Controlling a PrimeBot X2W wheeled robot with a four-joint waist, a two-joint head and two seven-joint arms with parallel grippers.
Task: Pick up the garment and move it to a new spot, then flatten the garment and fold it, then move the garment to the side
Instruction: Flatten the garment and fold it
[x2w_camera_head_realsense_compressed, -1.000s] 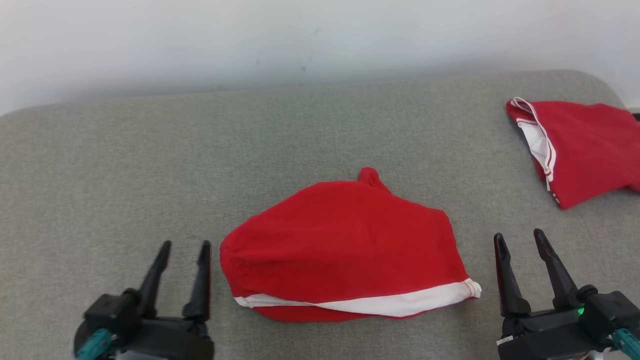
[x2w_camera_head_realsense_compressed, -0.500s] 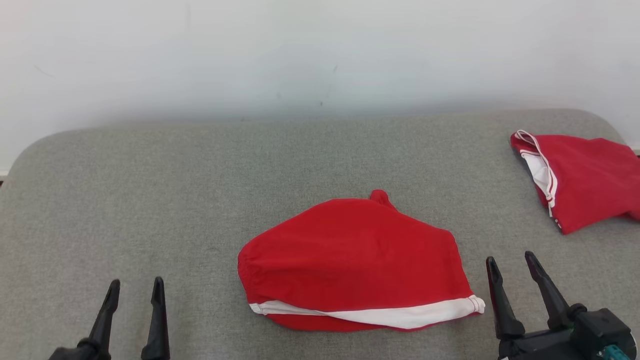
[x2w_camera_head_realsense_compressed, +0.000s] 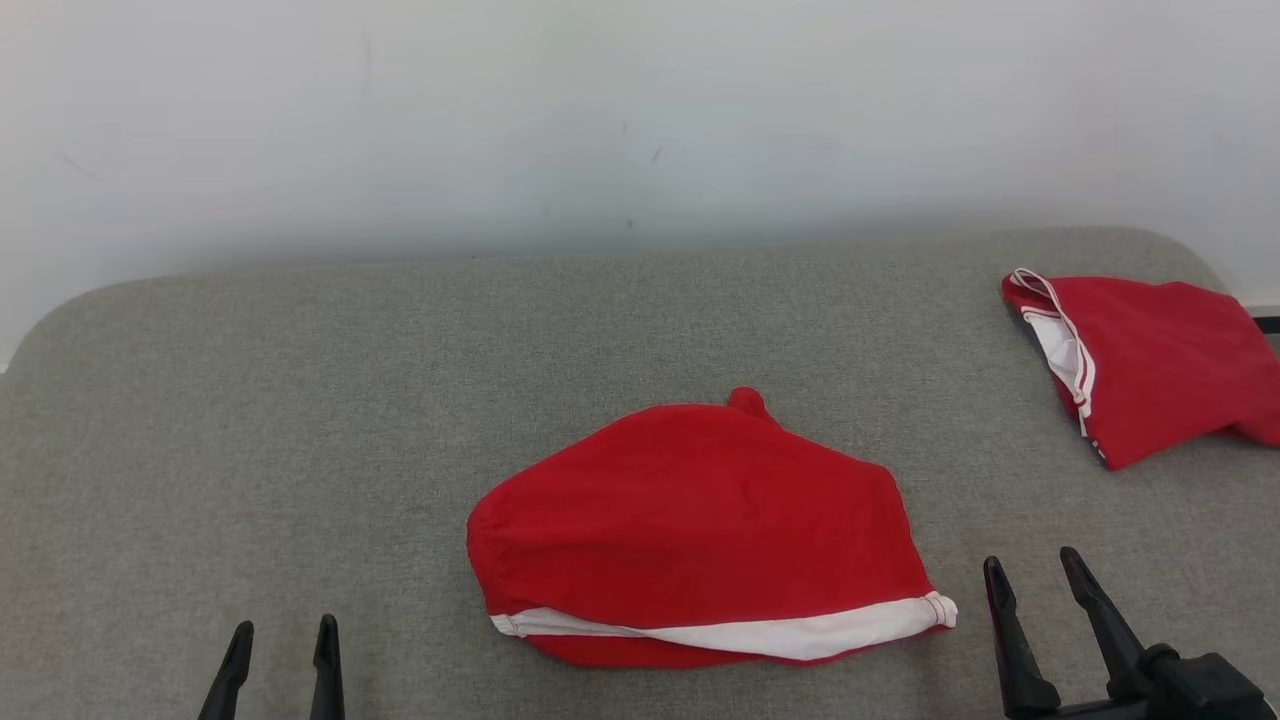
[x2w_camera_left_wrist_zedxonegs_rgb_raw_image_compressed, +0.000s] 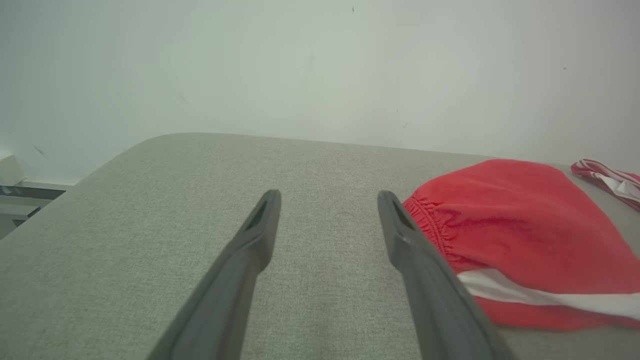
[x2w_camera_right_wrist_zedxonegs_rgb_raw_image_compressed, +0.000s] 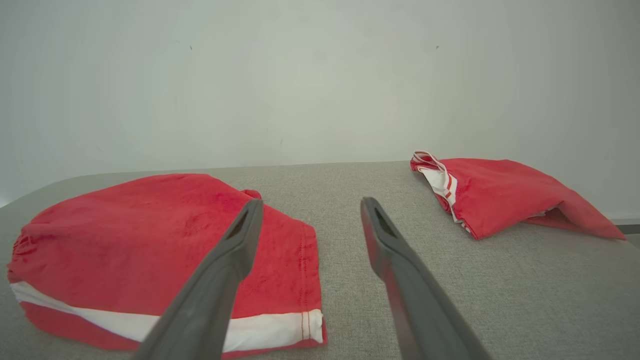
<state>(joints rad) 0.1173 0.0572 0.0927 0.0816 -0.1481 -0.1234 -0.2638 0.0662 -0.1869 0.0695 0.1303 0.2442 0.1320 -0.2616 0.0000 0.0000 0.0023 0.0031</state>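
Left tool (x2w_camera_head_realsense_compressed: 285, 625) and right tool (x2w_camera_head_realsense_compressed: 1030, 558) both spread, empty, flanking seemingly soft, light, floppy red garment (x2w_camera_head_realsense_compressed: 700, 520); likeliest holds: gathered waistband (x2w_camera_head_realsense_compressed: 478, 535), white-striped hem corner (x2w_camera_head_realsense_compressed: 935, 608).

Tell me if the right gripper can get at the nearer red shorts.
Probably yes. The right gripper is open, just beside the nearer red shorts, with only bare grey cushion between them and nothing in the way.

Grey fabric surface (x2w_camera_head_realsense_compressed: 300, 400), white wall (x2w_camera_head_realsense_compressed: 600, 100), folded red-and-white garment (x2w_camera_head_realsense_compressed: 1160, 390) at far right
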